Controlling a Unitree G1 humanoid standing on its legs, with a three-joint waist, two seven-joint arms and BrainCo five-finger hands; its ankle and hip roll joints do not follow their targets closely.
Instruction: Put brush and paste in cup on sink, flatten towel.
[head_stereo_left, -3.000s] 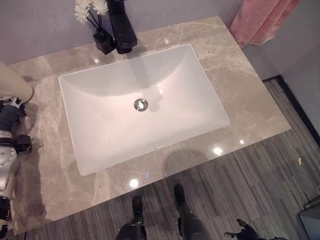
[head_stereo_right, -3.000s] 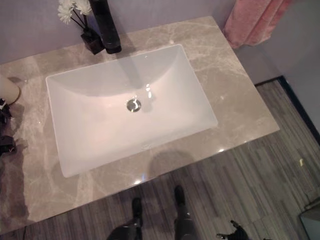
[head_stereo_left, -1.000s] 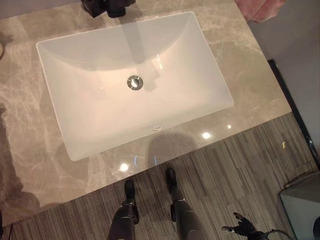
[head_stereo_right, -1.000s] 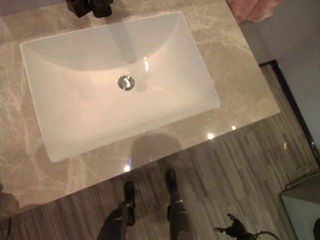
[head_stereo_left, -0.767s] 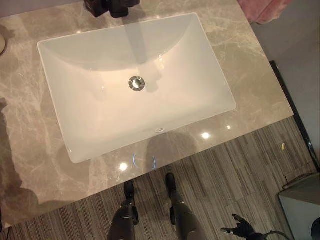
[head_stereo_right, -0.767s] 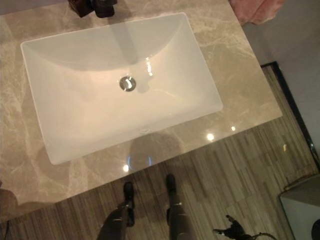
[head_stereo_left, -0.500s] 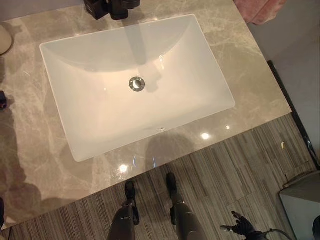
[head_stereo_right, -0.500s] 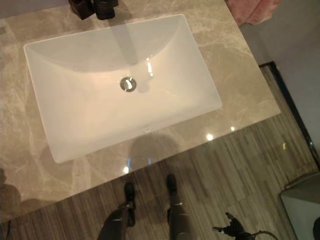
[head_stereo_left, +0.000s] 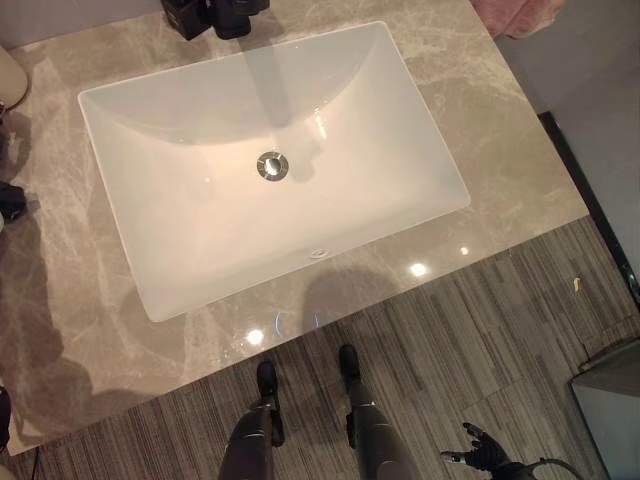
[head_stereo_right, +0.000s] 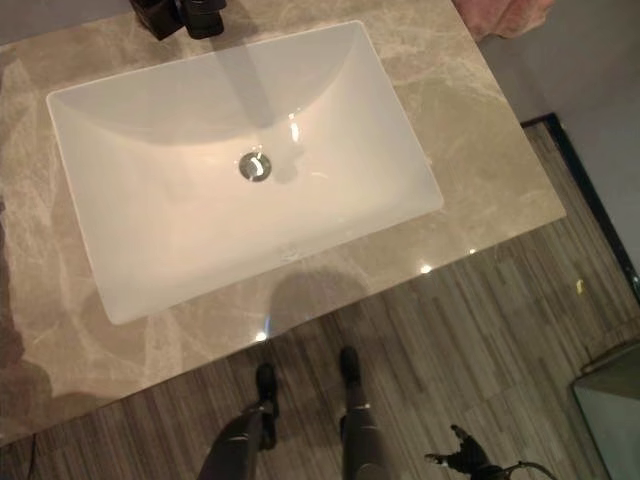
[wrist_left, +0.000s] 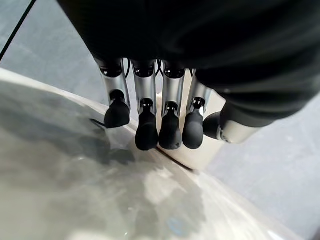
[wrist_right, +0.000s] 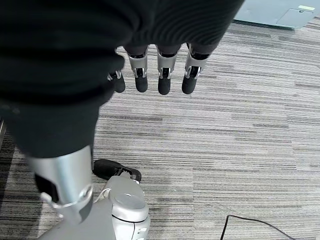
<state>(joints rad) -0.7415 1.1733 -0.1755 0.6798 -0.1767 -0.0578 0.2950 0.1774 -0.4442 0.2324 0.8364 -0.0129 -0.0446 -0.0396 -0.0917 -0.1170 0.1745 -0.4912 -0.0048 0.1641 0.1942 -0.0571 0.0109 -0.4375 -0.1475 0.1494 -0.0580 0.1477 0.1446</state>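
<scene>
Left wrist view shows you the left hand (wrist_left: 165, 120) with relaxed fingers over the tabletop (wrist_left: 60, 195), a pale cup (wrist_left: 200, 150) just beyond its fingertips. Your right hand (wrist_right: 160, 75) hangs loose-fingered over the floor (wrist_right: 240, 150).

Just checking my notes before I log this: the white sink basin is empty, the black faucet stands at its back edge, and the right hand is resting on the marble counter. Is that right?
Not quite. The right wrist view shows the right hand hanging open over the grey striped floor, not on the counter. The sink is empty, with the black faucet behind.

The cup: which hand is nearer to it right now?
Left. The left hand hangs over the counter just before the cup; the right hand hangs down over the floor.
</scene>
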